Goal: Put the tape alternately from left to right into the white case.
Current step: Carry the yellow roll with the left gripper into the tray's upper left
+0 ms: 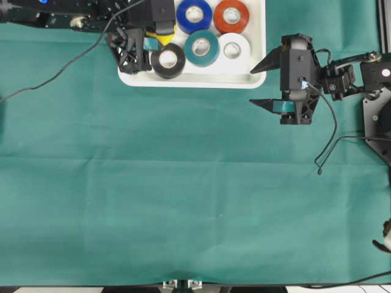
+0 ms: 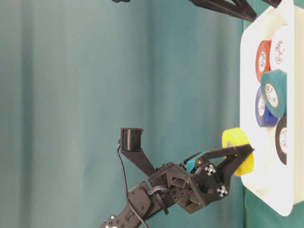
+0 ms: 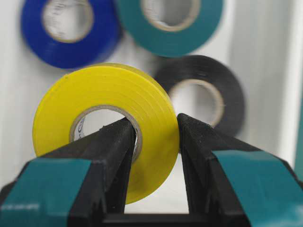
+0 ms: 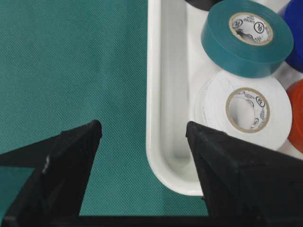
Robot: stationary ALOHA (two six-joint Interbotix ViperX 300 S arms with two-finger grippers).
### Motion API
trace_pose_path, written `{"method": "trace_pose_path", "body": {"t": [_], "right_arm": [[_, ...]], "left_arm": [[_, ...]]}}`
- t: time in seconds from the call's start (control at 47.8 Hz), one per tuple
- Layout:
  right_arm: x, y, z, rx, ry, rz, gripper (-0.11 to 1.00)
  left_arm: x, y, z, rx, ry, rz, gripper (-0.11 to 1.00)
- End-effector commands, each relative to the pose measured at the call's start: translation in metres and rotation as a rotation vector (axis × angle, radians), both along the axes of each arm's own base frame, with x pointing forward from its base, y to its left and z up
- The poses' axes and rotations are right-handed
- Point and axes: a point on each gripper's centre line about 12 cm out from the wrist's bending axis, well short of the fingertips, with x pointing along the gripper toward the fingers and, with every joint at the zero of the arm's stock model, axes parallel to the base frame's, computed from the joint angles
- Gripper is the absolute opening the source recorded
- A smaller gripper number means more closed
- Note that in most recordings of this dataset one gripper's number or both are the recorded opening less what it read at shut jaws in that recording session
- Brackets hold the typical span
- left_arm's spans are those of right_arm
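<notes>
The overhead view looks straight down on the green cloth-covered table [image 1: 183,201], while the table-level view, turned on its side, looks low across it. Both wrist views sit close behind their black fingers, and all four share the shallow white plastic tray [image 1: 256,76] [image 2: 251,71] [image 3: 265,56] [image 4: 163,142].

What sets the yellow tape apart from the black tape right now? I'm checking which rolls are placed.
The yellow tape is gripped by the left pincer, one finger through its core; the black tape lies free in the white case. In the table-level view the yellow roll hangs above the case, while the black one rests flat on its floor. Both are same-shaped rolls with pale cores.
</notes>
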Motion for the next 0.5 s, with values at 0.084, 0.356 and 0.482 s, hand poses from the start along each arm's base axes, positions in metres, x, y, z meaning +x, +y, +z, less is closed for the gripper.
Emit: {"method": "trace_pose_path", "body": {"t": [0.084, 0.356, 0.482], "right_arm": [[0.006, 0.001, 0.008, 0.003, -0.035, 0.006, 0.81], [0.006, 0.001, 0.009, 0.004, -0.036, 0.007, 0.81], [0.006, 0.000, 0.009, 0.004, -0.036, 0.006, 0.81]], "left_arm": [[-0.002, 0.015, 0.004, 0.021, -0.039, 0.030, -0.03], [-0.004, 0.023, -0.003, 0.019, -0.035, 0.053, -0.03], [-0.004, 0.023, -0.003, 0.020, -0.037, 0.053, -0.03]]}}
